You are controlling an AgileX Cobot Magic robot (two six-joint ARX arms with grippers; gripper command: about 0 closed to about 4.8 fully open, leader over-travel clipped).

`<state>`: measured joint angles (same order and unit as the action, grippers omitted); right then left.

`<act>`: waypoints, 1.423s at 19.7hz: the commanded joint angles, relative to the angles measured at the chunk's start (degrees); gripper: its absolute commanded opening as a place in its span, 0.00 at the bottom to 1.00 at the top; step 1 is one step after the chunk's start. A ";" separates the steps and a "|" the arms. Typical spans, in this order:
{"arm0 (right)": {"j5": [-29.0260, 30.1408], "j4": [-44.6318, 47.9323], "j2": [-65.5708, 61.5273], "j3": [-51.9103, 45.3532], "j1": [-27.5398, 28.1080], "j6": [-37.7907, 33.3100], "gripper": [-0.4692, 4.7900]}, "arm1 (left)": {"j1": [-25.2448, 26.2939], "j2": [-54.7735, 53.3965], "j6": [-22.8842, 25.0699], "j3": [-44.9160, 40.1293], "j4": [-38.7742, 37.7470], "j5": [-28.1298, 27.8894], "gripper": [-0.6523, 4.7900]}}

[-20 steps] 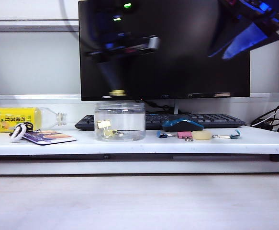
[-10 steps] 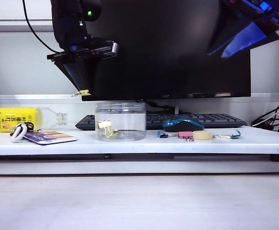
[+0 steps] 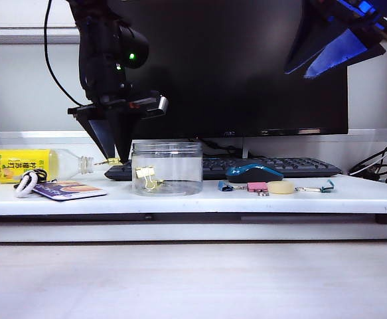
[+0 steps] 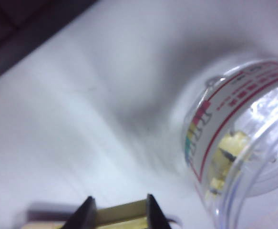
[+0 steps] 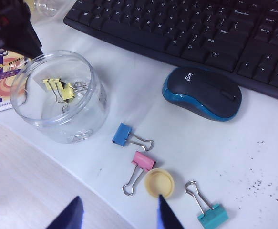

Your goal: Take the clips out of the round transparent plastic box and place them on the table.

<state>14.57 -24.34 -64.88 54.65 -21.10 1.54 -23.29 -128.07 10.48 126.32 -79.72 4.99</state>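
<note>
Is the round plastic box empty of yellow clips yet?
No: the right wrist view shows yellow clips lying inside the round transparent plastic box, while the left gripper carries one.

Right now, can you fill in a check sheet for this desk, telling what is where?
Surface: white table, mostly bare in front.
Job's things: clear jar upright, yellow clips inside.
Clutter: mouse, keyboard, blue clip, pink clip, teal clip, yellow cap, bottle, card.
Grippers: left gripper beside the jar, shut on a yellow clip; right gripper open, raised.
Cables: black, far right.
Surroundings: monitor.
</note>
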 commanded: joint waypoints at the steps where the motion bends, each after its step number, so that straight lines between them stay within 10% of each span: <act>1: 0.17 0.61 0.17 0.35 0.00 -0.02 0.47 | -0.02 0.46 0.11 -1.36 0.28 0.20 0.36; 11: 0.74 0.11 0.20 0.35 0.00 -0.02 0.47 | 0.24 -0.11 0.20 -1.92 1.77 0.13 0.57; 20: 0.79 -0.28 0.17 0.35 0.00 -0.02 0.47 | 0.17 3.28 -1.51 -1.66 2.05 -3.52 0.57; 28: 0.83 0.85 0.17 0.35 0.00 -0.02 0.47 | -4.07 11.37 1.97 -1.66 1.46 8.98 0.57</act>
<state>15.05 -24.51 -64.88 54.65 -21.08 1.54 -26.13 -116.95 10.96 124.57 -77.76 13.10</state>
